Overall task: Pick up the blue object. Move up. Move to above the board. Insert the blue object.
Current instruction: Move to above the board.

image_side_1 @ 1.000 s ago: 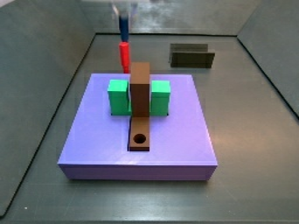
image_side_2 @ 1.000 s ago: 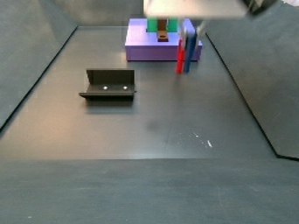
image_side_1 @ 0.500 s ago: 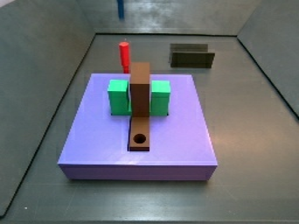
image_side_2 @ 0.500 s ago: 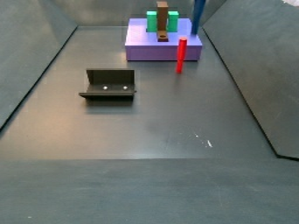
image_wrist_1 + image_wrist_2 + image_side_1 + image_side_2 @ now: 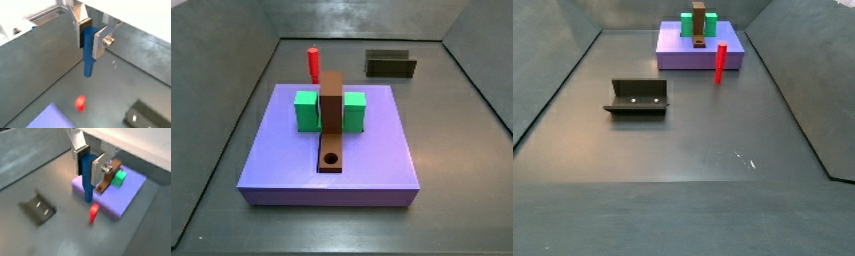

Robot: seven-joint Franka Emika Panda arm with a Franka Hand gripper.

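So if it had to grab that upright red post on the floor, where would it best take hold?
Probably near the top, coming straight down. The slim red post stands upright and alone on the grey floor beside the purple slab, so its upper end is free on all sides. For now the gripper, seen only in the wrist views, is shut on the slim blue peg.

gripper | high above floor | jaws clamped on blue object

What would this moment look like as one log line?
claw: shut on blue peg | raised, out of both side views | board hole empty
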